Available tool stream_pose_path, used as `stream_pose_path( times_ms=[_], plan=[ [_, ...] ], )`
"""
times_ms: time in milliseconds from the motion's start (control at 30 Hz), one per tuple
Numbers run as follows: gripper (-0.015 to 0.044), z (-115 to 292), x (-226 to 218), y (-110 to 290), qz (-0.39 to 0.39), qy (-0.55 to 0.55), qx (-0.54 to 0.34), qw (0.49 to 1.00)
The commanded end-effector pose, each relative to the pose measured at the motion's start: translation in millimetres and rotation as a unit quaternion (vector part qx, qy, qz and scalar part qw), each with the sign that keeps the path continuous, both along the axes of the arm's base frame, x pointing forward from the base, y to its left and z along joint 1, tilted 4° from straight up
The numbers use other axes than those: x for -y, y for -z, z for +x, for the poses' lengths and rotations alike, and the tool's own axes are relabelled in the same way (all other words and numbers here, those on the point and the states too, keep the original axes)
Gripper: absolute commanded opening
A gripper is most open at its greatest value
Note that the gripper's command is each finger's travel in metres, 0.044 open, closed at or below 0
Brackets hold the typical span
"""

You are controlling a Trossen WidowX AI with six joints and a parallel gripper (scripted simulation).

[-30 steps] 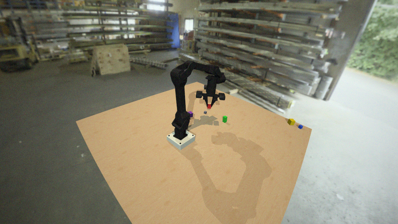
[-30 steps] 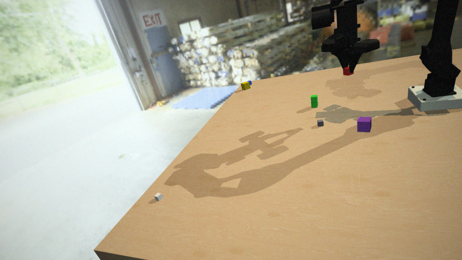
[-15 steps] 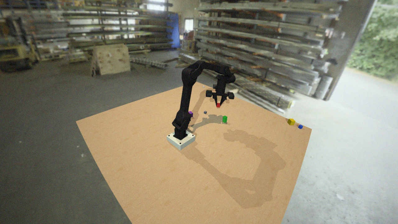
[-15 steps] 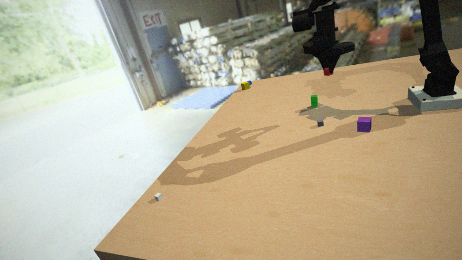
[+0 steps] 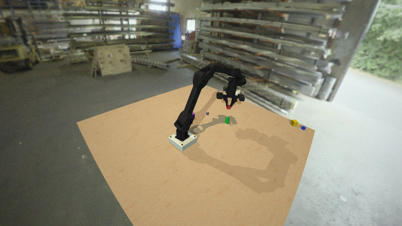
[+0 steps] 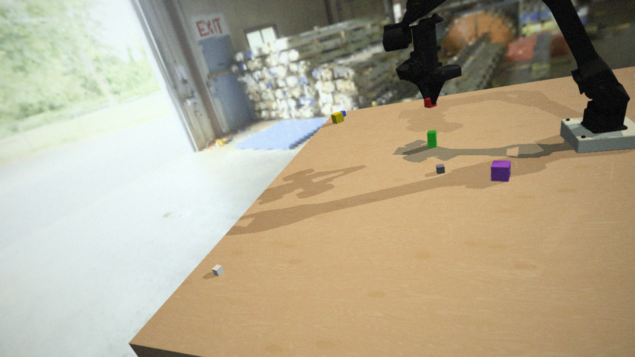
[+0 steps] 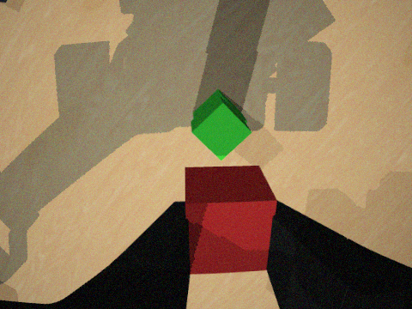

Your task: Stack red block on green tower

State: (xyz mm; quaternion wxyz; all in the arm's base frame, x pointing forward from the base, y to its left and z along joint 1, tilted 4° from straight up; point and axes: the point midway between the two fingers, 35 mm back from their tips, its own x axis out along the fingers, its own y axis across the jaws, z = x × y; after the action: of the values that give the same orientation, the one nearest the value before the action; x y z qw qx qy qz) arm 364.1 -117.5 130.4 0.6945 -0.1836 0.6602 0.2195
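Note:
My gripper (image 5: 228, 105) (image 6: 428, 100) (image 7: 223, 213) is shut on the red block (image 5: 228, 107) (image 6: 428, 102) (image 7: 230, 218) and holds it in the air. The green tower (image 5: 227, 120) (image 6: 431, 138) (image 7: 220, 127) stands upright on the wooden table (image 5: 157, 180) (image 6: 399, 275), below the block. In the wrist view the tower's top lies just ahead of the red block, slightly left of its middle. In the top and exterior views the block hangs almost straight above the tower with a clear gap between them.
A purple block (image 5: 193, 114) (image 6: 500, 170) and a small dark grey block (image 5: 207, 113) (image 6: 440, 168) lie near the tower. A yellow block (image 5: 294, 122) (image 6: 337, 117) and a blue block (image 5: 303, 127) (image 6: 343, 113) sit at the table's edge. A small white block (image 6: 217, 269) lies near another edge. The arm's base (image 5: 182, 141) (image 6: 595, 135) stands nearby.

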Motion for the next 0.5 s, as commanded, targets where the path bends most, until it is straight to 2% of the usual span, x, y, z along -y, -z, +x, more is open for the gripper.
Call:
stream_pose_path(
  times_ms=[0, 467],
  plan=[
    [0.0000, 7.6, 8.2, 4.1, 0.000, -0.001, -0.002, 1.000],
    [0.0000, 7.1, 5.9, 45.3, 0.000, -0.001, -0.002, 1.000]
  ],
)
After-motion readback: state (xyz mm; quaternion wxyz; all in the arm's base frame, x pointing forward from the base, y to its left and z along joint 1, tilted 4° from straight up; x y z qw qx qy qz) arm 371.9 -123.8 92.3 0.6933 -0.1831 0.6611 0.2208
